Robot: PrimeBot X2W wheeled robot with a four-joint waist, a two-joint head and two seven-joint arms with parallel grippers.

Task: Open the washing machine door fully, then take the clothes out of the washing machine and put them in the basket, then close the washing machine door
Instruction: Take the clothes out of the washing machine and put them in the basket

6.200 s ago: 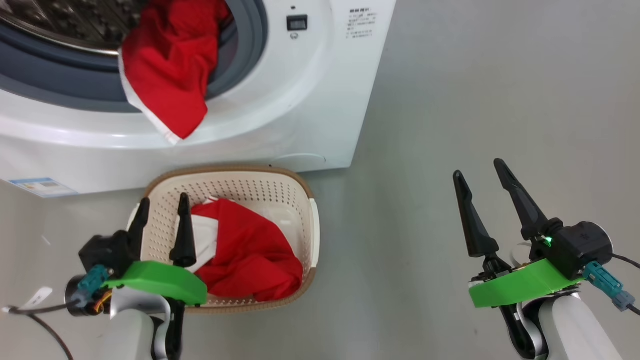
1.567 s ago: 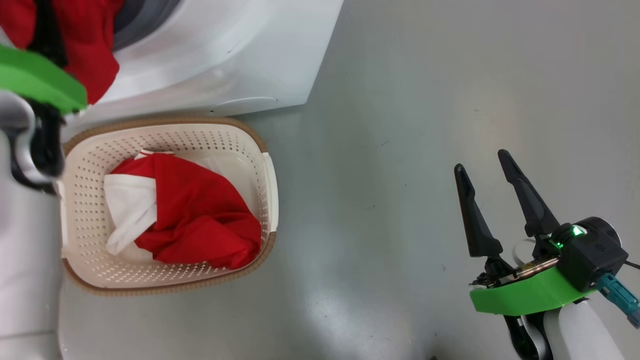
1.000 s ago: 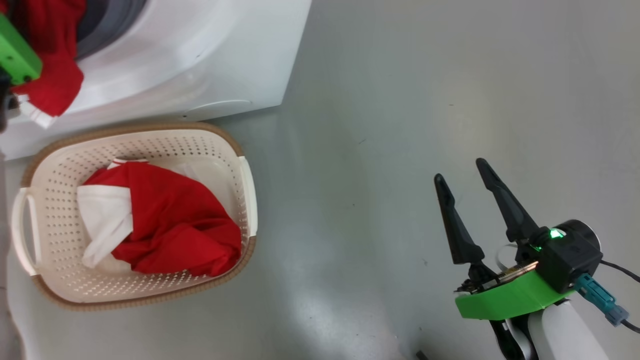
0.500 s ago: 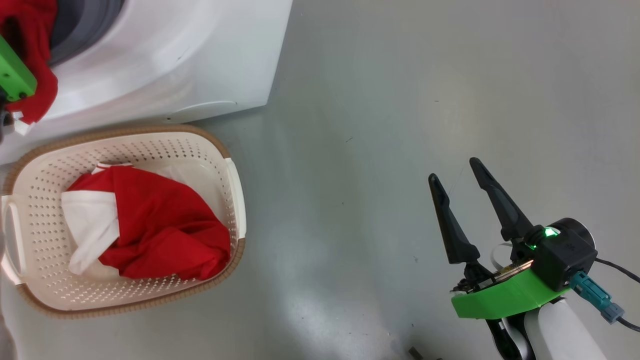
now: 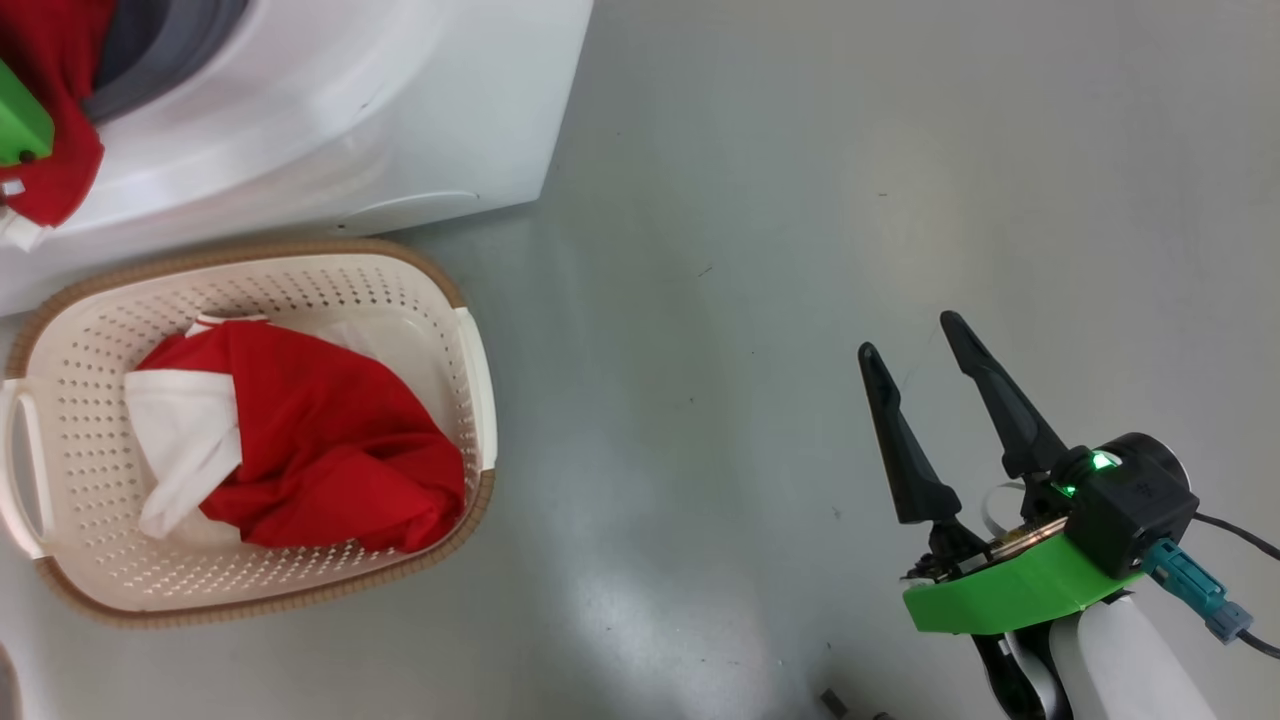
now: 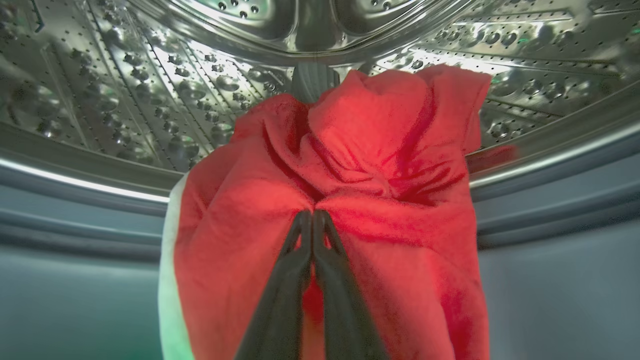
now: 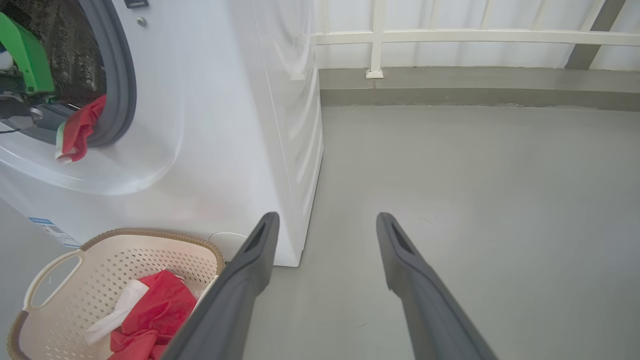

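One grey floor (image 5: pixel 800 200) bears the washing machine (image 5: pixel 350 110), white railing (image 7: pixel 450 36) beyond.

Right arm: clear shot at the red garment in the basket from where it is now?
Probably yes. The right gripper is open over the floor, nothing stands between it and the basket, and the red garment lies uncovered inside. Reach itself is a guess.

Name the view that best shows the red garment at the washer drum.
Left wrist view: the red garment sits large and central, with the left gripper shut on it. Head view catches one corner; right wrist view, a small distant scrap.
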